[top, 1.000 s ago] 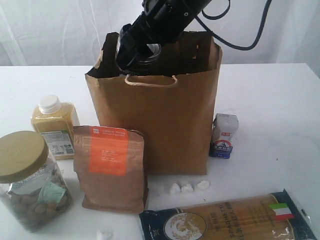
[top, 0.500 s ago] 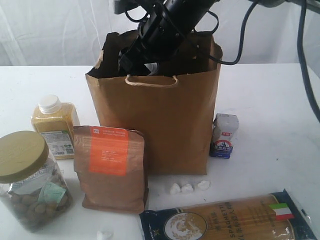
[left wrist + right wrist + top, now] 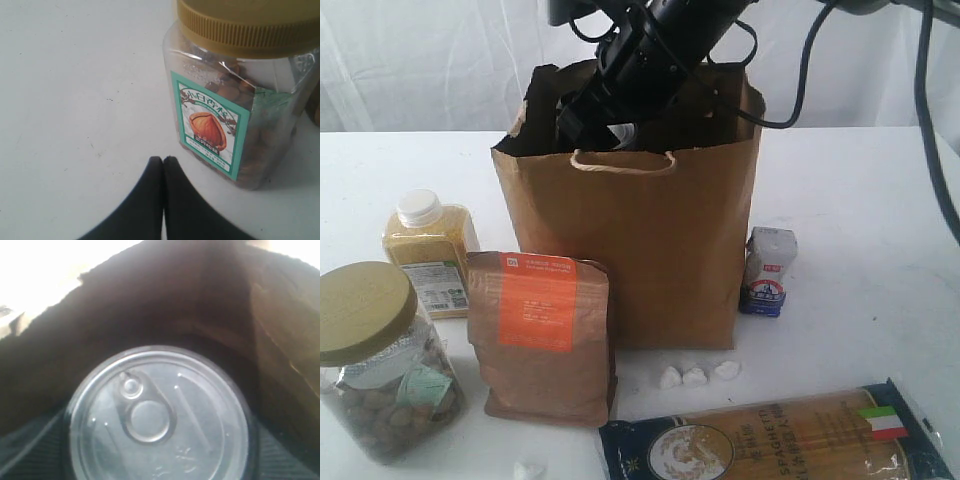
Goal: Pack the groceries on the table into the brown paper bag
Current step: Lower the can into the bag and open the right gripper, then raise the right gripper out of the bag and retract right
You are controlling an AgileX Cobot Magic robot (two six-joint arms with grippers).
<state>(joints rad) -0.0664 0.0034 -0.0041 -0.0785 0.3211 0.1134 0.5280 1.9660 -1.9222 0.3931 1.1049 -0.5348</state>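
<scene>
Word "SPAGHETTI" on long spaghetti pack point(image 3: 770, 440), Italian flag point(image 3: 885, 422) alongside

A white curtain point(image 3: 420, 60) with soft vertical folds spans the far side behind the table point(image 3: 860, 220), brightly and evenly lit.

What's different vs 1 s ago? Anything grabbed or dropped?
The right gripper went a little further down into the bag, still clamped on the can; nothing was let go. The left gripper is shut and empty beside the jar. The jar, pouch, bottle, carton and spaghetti pack have not moved.
</scene>
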